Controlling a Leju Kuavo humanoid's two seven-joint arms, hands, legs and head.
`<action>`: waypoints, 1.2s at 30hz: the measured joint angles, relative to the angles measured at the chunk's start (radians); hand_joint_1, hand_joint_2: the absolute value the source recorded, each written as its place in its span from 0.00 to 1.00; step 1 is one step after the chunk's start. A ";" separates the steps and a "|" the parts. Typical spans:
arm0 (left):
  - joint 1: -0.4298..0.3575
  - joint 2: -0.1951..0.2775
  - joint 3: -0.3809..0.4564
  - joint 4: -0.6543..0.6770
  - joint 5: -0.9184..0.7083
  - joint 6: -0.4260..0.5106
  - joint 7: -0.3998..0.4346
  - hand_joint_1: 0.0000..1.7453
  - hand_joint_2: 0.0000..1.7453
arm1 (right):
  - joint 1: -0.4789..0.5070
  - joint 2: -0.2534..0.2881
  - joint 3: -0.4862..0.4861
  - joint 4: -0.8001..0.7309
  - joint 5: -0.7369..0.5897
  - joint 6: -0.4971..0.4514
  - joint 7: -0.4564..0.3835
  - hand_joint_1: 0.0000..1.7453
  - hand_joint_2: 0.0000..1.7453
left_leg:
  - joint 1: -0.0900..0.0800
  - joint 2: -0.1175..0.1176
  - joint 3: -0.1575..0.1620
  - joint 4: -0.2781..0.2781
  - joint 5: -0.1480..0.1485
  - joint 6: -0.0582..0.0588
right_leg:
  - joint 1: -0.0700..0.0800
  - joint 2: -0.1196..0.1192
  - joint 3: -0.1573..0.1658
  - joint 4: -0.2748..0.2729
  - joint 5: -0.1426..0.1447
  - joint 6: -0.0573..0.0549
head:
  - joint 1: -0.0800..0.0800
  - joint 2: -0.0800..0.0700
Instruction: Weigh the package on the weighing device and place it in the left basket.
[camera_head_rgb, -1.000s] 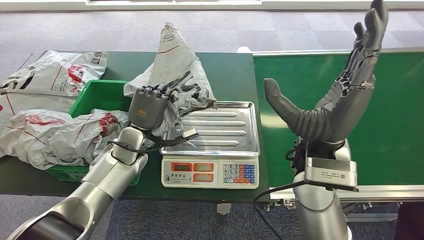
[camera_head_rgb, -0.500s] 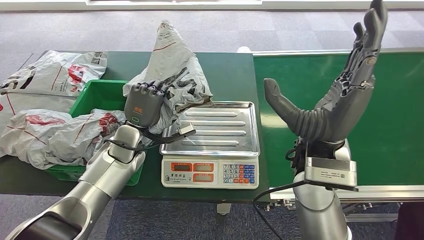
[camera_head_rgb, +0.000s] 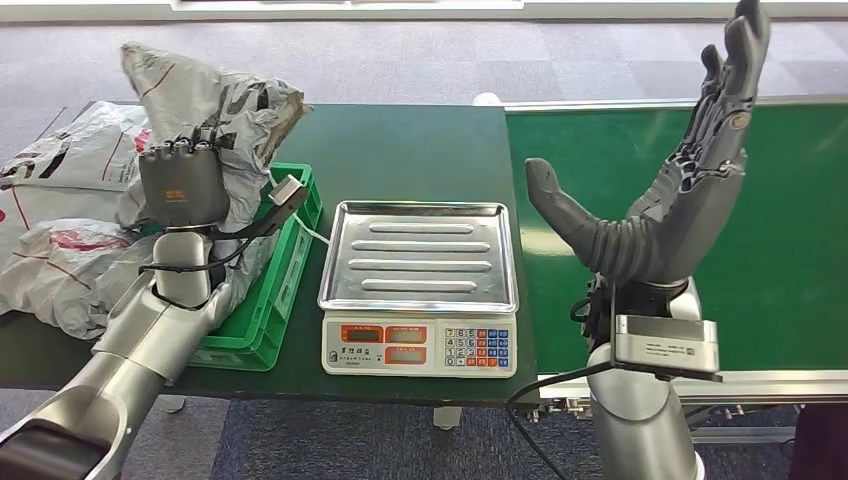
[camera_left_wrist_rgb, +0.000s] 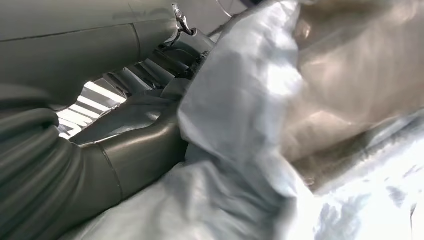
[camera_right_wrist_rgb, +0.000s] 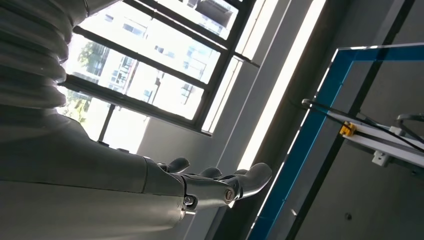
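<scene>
Placing step: left hand (camera_head_rgb: 183, 187) grips the package (camera_head_rgb: 215, 100) above the green basket (camera_head_rgb: 283, 290); next, lower and release; right hand (camera_head_rgb: 655, 215) spread, idle.

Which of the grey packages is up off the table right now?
The package gripped by the left hand, raised above the green basket; the others lie flat.

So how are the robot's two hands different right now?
The left hand grips a grey package above the green basket; the right hand holds nothing. The left hand's fingers curl around the plastic; the right hand's fingers are spread, pointing up over the green belt. Both are dark grey on silver arms.
</scene>
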 joint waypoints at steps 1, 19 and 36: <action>-0.008 0.014 -0.012 0.031 0.000 0.000 0.021 1.00 1.00 | -0.002 0.000 0.000 0.000 -0.004 0.006 -0.001 0.00 1.00 | 0.000 0.000 0.000 0.000 0.000 0.000 | 0.000 0.000 0.000 0.000 0.000 0.000 | 0.000 0.000; -0.024 0.140 -0.060 0.295 0.000 -0.020 0.149 0.00 0.75 | -0.068 0.000 0.019 0.020 -0.028 0.057 0.010 0.00 1.00 | 0.000 0.001 0.000 0.000 0.000 -0.001 | 0.000 0.002 0.000 0.000 0.001 -0.001 | 0.000 0.000; 0.105 -0.062 0.524 -0.029 0.845 0.029 -0.901 0.00 0.00 | -0.054 -0.001 0.023 0.032 -0.031 0.033 0.001 0.00 1.00 | -0.001 0.006 0.000 0.001 -0.001 -0.001 | -0.001 0.007 -0.002 0.000 0.002 -0.001 | 0.000 0.000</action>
